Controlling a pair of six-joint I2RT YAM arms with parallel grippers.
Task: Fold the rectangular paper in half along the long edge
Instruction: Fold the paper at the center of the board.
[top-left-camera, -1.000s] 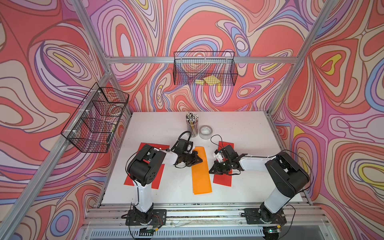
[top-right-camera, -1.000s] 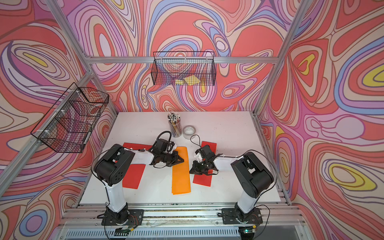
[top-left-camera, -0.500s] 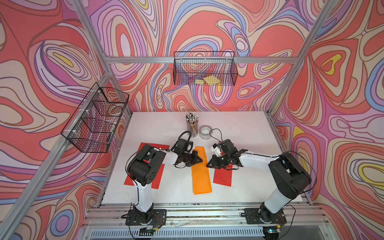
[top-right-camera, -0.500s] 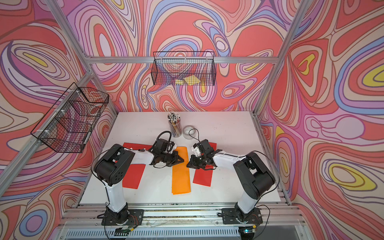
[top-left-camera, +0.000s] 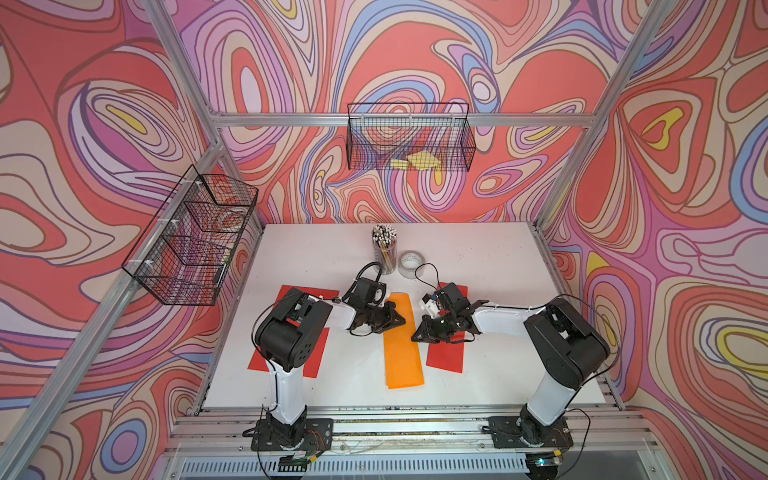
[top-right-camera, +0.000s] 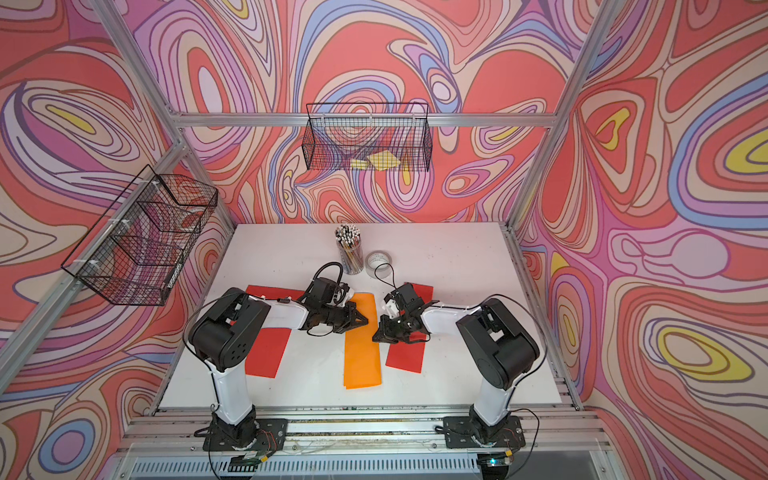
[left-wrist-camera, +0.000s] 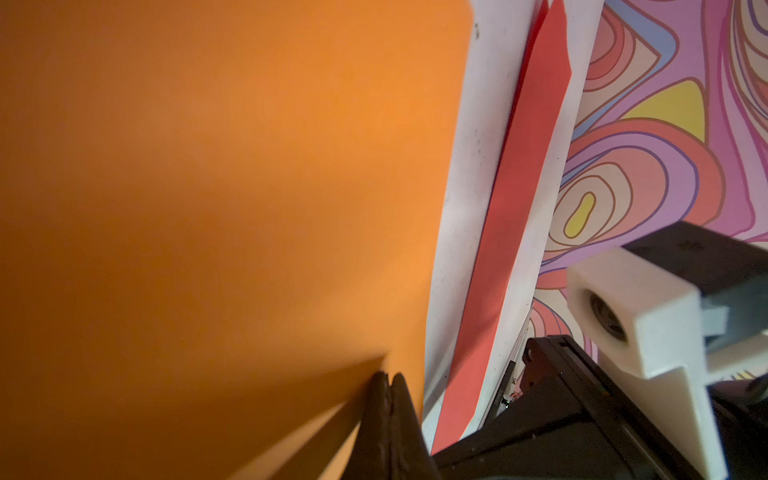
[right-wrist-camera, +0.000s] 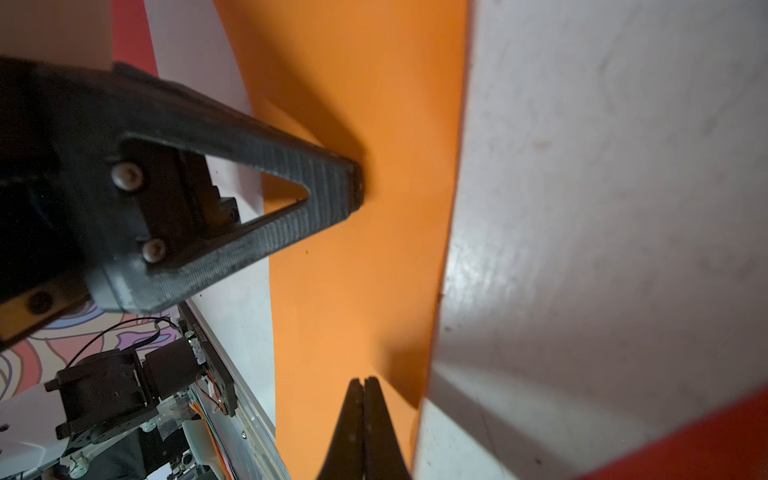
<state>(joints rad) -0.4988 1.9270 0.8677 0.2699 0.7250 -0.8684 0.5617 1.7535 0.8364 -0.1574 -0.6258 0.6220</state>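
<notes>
Orange paper (top-left-camera: 404, 353) lies flat on the white bench (top-left-camera: 498, 257), between two red sheets (top-left-camera: 446, 353). Left tool (top-left-camera: 400, 322) and right tool (top-left-camera: 417, 336), both clenched and empty, press tips onto its far half. Best to press lightly and slide along the long edge without dragging the sheet.

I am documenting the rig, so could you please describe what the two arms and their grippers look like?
Both the left arm and right arm have black joint housings, white link shells and black base plates. A thin black cable loops over each wrist. The left gripper and right gripper are black with tapering fingers; the left's are ribbed open triangles.
</notes>
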